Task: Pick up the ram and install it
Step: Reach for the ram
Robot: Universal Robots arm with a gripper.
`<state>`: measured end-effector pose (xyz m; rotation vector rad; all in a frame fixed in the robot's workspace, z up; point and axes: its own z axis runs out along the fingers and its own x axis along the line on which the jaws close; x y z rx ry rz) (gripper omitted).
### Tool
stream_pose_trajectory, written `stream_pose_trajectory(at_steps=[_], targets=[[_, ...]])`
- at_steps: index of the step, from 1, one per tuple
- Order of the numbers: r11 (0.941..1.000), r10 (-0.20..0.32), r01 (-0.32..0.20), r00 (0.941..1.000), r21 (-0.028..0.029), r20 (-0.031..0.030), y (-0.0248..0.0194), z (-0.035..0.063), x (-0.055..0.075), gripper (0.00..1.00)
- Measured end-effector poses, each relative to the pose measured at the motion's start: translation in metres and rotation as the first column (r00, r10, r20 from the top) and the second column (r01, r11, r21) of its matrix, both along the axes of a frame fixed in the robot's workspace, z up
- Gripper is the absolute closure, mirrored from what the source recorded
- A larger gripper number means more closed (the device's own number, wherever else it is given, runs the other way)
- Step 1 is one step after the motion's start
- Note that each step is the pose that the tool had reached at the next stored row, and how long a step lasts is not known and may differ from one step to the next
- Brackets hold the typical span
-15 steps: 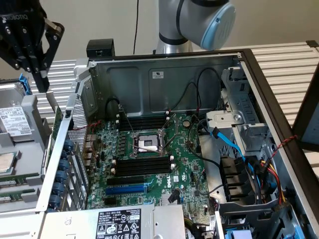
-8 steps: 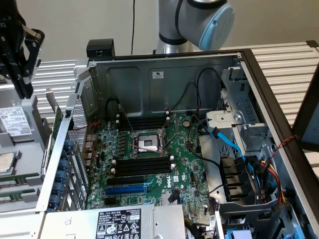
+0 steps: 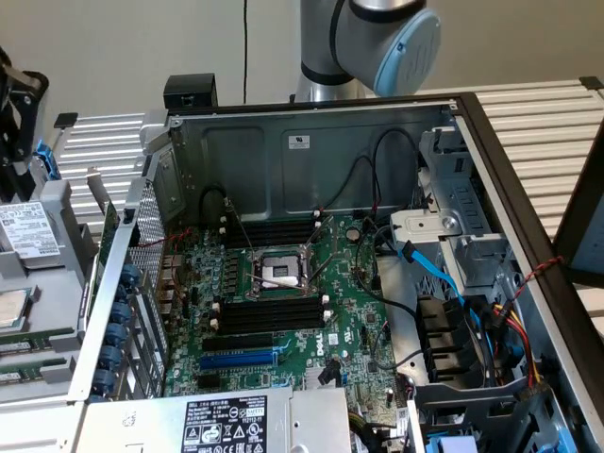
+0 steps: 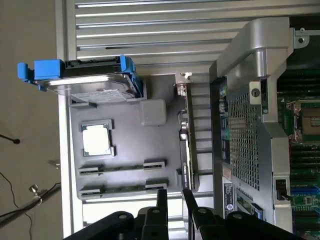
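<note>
Hand (image 4: 175,200) open: two black fingers (image 4: 161,200) stand apart, nothing clamped between them. It hangs over a gray tray (image 4: 125,125) on the counter, outside the computer case (image 3: 245,160), at the exterior view's left. Ram (image 4: 122,168) stands on edge in the tray, one of two green sticks side by side, near a processor chip (image 4: 96,139). Hard drive (image 4: 82,82) with blue rails sits beyond. Motherboard (image 3: 349,283) lies inside the case.

Silver-grey arm (image 3: 321,47) with a pale blue joint cap (image 3: 411,42), slim black fingers (image 4: 161,202).
</note>
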<state>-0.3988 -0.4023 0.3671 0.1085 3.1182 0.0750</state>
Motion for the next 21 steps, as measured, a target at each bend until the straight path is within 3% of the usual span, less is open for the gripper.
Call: stream_pose_trajectory(at_steps=[9, 13, 17, 21], targets=[[1.0000, 0.006, -0.006, 1.0000, 0.0002, 0.0000, 0.0000, -0.0025, -0.037, 0.74], [1.0000, 0.009, -0.009, 1.0000, 0.0000, -0.0002, 0.0000, -0.0024, -0.038, 0.74], [0.9969, 0.079, -0.079, 0.9969, 0.0000, -0.0003, 0.0000, -0.0024, -0.038, 0.74], [0.9888, 0.149, -0.149, 0.9888, 0.0002, -0.0001, 0.0000, -0.0025, -0.038, 0.74]])
